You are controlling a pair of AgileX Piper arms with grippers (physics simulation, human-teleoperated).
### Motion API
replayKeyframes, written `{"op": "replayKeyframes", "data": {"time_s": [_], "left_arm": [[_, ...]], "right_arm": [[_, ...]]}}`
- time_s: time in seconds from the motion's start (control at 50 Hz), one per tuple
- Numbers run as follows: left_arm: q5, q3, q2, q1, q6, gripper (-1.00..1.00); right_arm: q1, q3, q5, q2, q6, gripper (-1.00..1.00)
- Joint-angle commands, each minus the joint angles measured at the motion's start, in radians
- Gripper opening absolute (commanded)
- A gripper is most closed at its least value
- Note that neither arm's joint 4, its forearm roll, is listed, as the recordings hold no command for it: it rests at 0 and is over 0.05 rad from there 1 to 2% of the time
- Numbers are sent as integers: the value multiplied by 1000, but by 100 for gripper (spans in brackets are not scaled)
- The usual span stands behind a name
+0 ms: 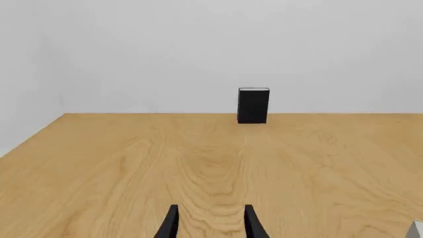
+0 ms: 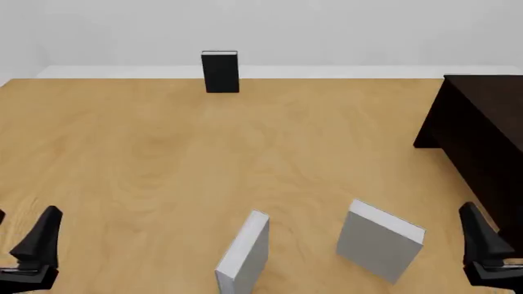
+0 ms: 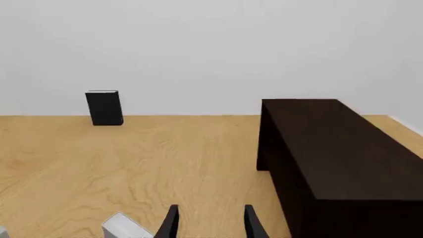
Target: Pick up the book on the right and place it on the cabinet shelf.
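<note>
The book [image 2: 380,241], thick and light grey with white page edges, stands upright near the table's front right; one corner of the book [image 3: 124,227] shows in the right wrist view. My right gripper [image 3: 208,223] is open and empty, just right of the book, one finger [image 2: 482,236] showing in the front view. The dark cabinet [image 2: 482,131] stands at the right edge, beyond that gripper; its top and open left side show, the cabinet shelf is hidden. My left gripper [image 1: 211,224] is open and empty at the front left, its finger [image 2: 39,239] low above the table.
A taller, slimmer grey book [image 2: 244,254] stands upright left of the thick one. A black book [image 2: 220,71] stands upright at the far edge of the wooden table [image 2: 163,153], against the white wall.
</note>
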Motion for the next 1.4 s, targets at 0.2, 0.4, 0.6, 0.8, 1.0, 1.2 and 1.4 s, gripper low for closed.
{"op": "replayKeyframes", "data": {"time_s": [0.2, 0.4, 0.6, 0.8, 1.0, 1.2, 1.4], "left_arm": [[14, -4, -9, -10, 15, 100], [12, -3, -3, -18, 18, 100], [-10, -1, 25, -14, 7, 100], [7, -1, 9, -20, 15, 100], [10, -1, 8, -22, 15, 100], [8, -1, 12, -26, 13, 100], [-10, 0, 33, -29, 14, 100]], "right_arm": [[0, -39, 80, -52, 1, 100], [82, -230, 203, 53, -58, 100], [191, -485, 340, 276, -188, 100], [244, -802, 550, 443, -205, 100], [267, -968, 689, 575, -284, 100], [305, -1097, 814, 689, -318, 100], [334, -1240, 949, 793, -391, 100]]}}
